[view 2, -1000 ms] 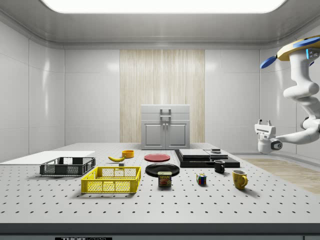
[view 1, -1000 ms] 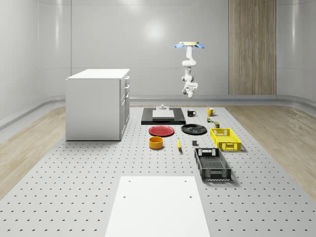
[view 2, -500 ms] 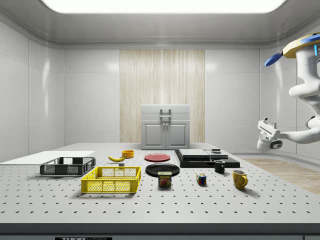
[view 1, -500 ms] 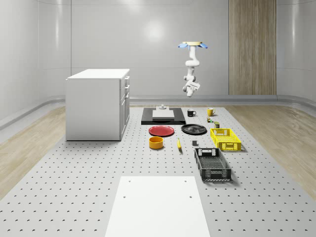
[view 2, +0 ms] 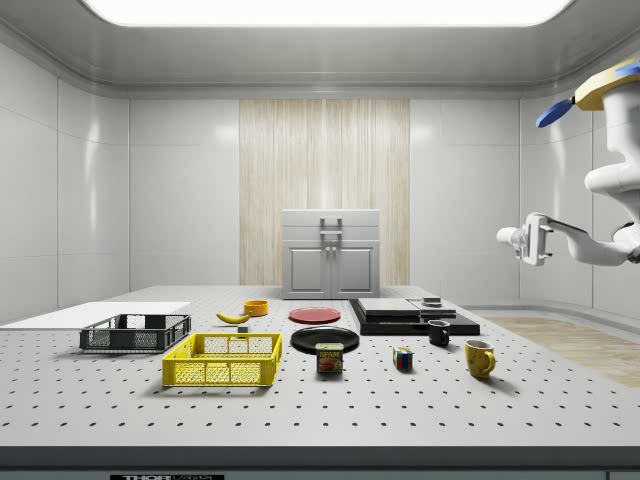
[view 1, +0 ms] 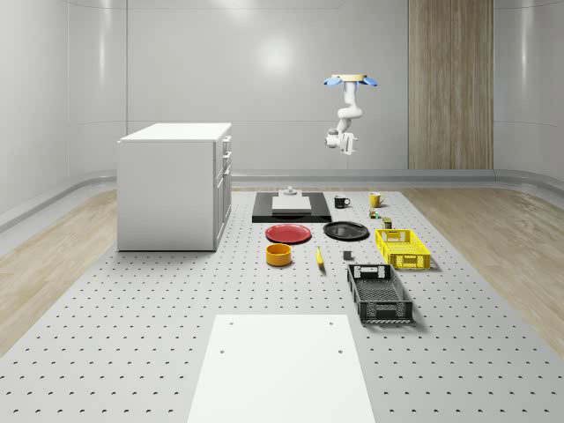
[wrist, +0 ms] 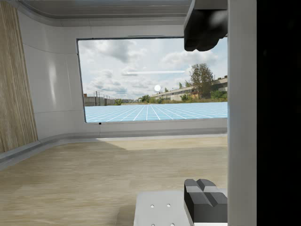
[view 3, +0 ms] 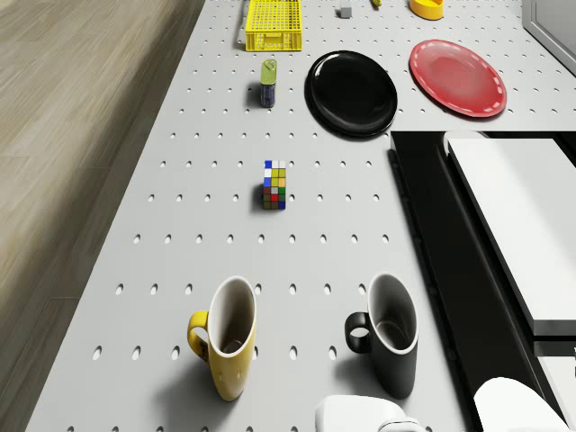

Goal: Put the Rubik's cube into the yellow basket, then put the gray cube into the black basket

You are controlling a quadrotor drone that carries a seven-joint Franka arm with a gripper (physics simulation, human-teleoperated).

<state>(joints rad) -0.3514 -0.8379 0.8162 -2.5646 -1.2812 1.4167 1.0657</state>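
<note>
The Rubik's cube (view 3: 274, 184) (view 2: 402, 358) (view 1: 374, 212) stands on the perforated table between the mugs and a can. The yellow basket (view 1: 403, 248) (view 2: 223, 360) (view 3: 273, 22) lies further along the table, and the black basket (view 1: 379, 293) (view 2: 135, 333) beyond it. A small gray cube (view 1: 347, 256) (view 3: 344, 12) rests beside the yellow basket. The drone (view 1: 351, 80) (view 2: 610, 90) hovers high over the table's far end, above the mugs. My gripper (view 1: 336, 141) (view 2: 508, 237) (wrist: 205, 113) is held level, high above the table, open and holding nothing.
A yellow mug (view 3: 229, 337) and a black mug (view 3: 389, 335) stand under the drone. A can (view 3: 268, 83), a black plate (view 3: 351, 92), a red plate (view 3: 456, 76) and a black platform (view 1: 291, 208) sit nearby. A white cabinet (view 1: 174, 185) stands at the whole-scene view's left.
The arm has swung upward: the gripper rose and turned from pointing up to level. The drone shifted slightly toward the whole-scene view's right. The objects on the table have not moved.
</note>
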